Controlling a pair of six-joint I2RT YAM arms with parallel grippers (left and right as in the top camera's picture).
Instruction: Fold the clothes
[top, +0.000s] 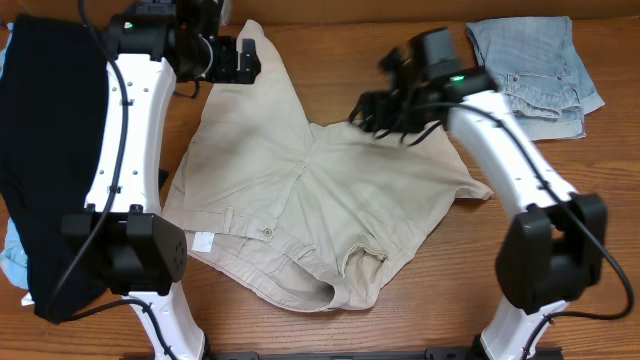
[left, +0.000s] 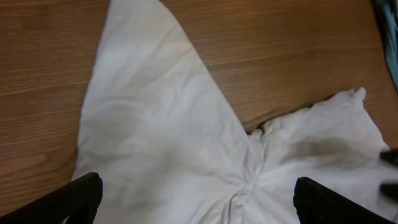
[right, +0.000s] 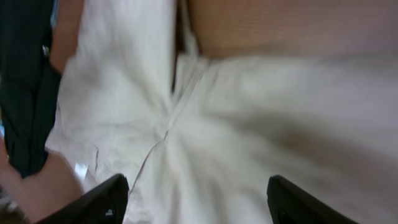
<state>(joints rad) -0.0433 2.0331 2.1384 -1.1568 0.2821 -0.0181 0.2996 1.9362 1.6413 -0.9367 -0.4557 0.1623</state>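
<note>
The wooden table carries at least 4 garments, and the largest, the khaki shorts, lie spread flat at its centre: matte beige cotton, softly creased, the 2 legs fanning away from the robot and the waistband toward it. To the left of the khaki shorts lies a black garment, limp and dark. To their upper right sits a rumpled pair of pale denim shorts. The step in hand looks like the first fold of the khaki shorts, which are laid out but not yet doubled over. The left gripper hovers over their left leg, jaws released and wide, holding nothing. The right gripper hangs over their right leg near the crotch seam, blurred, fingers also apart and empty. The next move probably calls for each gripper to pinch a leg hem and carry one half over the other. The waistband gapes, showing a white label and 1 small button.
</note>
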